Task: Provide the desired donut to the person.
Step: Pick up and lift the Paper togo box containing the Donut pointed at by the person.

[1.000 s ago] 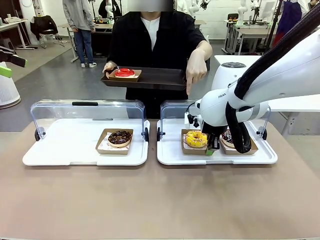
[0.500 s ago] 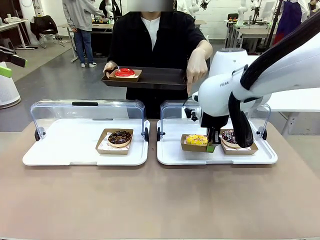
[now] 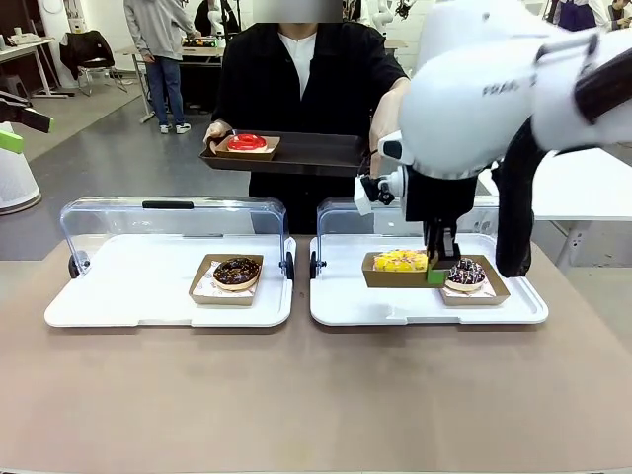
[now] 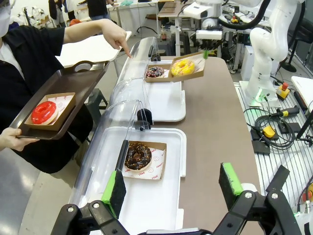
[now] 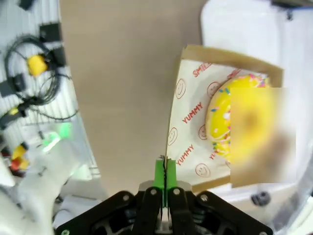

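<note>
Holding yellow donut (image 3: 400,260) in its carton (image 3: 393,276) above right-hand white tray (image 3: 425,314).
Right gripper (image 3: 435,277) clamped tight on carton's right edge; left gripper (image 4: 171,183) spread wide, empty.

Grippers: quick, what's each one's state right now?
Left gripper: open, holding nothing.
Right gripper: shut on the edge of the paper tray holding the yellow donut.

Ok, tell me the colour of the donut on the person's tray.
Red donut, clearest in the left wrist view.
</note>
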